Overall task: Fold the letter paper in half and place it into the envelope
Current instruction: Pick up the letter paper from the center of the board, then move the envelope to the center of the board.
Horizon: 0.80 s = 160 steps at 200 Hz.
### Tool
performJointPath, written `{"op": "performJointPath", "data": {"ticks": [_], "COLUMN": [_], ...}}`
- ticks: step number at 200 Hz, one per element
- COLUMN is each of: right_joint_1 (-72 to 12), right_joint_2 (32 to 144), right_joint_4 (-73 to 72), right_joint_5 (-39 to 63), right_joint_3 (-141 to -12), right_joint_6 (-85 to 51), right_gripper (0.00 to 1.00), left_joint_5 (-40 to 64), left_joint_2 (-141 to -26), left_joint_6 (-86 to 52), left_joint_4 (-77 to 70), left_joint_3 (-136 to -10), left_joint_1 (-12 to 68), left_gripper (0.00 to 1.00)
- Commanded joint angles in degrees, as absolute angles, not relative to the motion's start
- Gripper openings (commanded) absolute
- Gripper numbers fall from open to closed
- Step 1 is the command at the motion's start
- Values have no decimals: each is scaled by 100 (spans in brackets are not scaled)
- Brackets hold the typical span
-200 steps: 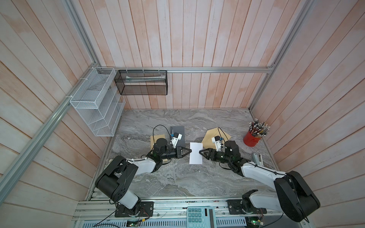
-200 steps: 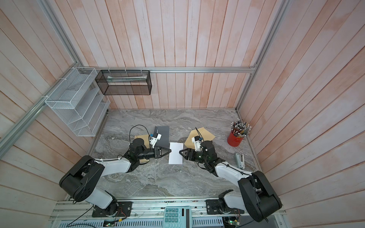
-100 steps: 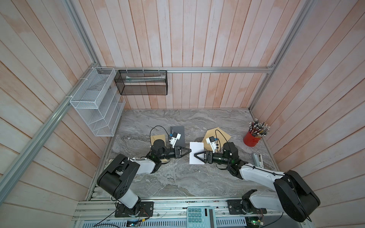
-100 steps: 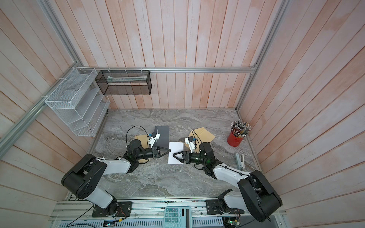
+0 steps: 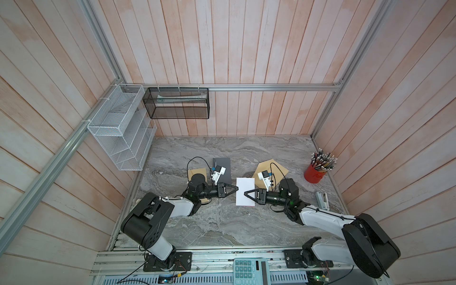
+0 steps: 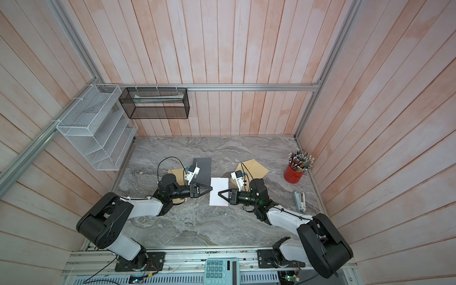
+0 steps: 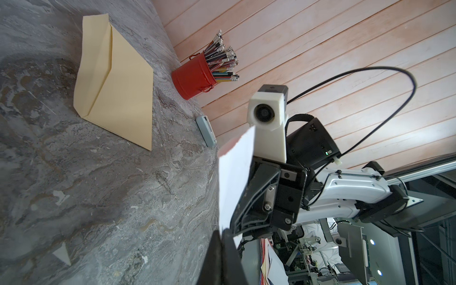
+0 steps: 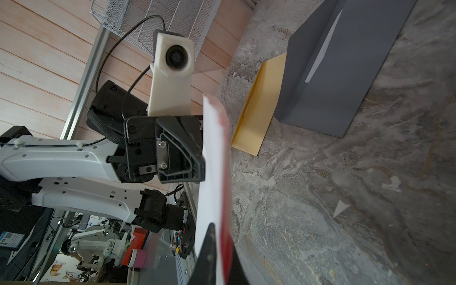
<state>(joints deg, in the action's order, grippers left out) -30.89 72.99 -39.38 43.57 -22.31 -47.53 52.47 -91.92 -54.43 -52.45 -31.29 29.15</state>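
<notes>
White letter paper (image 5: 246,183) serves as the marker for everything else. In both top views it shows as a folded rectangle (image 6: 219,183) over the grey marble worktop (image 5: 222,229). The wrist views catch it nearly edge-on, held well up off the stone.

The left gripper (image 5: 234,189) meets the paper at its left edge, jaws closed on that edge. The right gripper (image 5: 246,193) reaches in from the paper's right side to about its middle. Its jaws are pinched together, and the right wrist view shows the sheet between them.

A tan envelope (image 5: 276,169) lies flat just beyond the paper's far right corner, partly hidden by the right wrist camera. A grey envelope lies near the paper's far left corner, and a second tan envelope (image 5: 197,171) lies to the left of the paper, past that grey one. Well to the right of the paper are a red cup (image 5: 314,174) full of pencils and a small grey device (image 5: 322,200). A calculator (image 5: 246,270) sits well in front of the paper, on the rail at the robot's base.
</notes>
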Motion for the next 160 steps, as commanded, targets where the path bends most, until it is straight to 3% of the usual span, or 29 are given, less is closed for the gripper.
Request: {"op": "performJointPath", "data": {"ticks": [1, 24, 41, 101, 130, 160], "right_joint_1": [-2964, -2652, -2354, -1411, -797, -688], "right_joint_2": [7162, 6988, 6774, 5248, 4609, 4267], "right_joint_4": [-3892, -3639, -3036, -177, 273, 569], "right_joint_5": [4283, 4234, 4109, 2147, 2237, 2249], "right_joint_3": [-2163, -2112, -2129, -2110, -1901, -1765], "right_joint_6": [-4791, -4852, -4702, -4060, -3944, -3889], "right_gripper": [0, 0, 0, 0, 0, 0], "left_joint_5": [5282, 5090, 4823, 3615, 3039, 2538], "left_joint_2": [-9064, -8924, -8827, -9256, -9883, -10495], "left_joint_6": [-5012, -4677, -4279, -3325, -3040, -2748], "left_joint_4": [-4763, -4268, -3749, -2175, -1814, -1621], "left_joint_3": [-3339, -3474, -3657, -4845, -5551, -6262], "left_joint_1": [2883, 2883, 2883, 2945, 3096, 3355], "left_gripper": [13, 53, 66, 66, 66, 66]}}
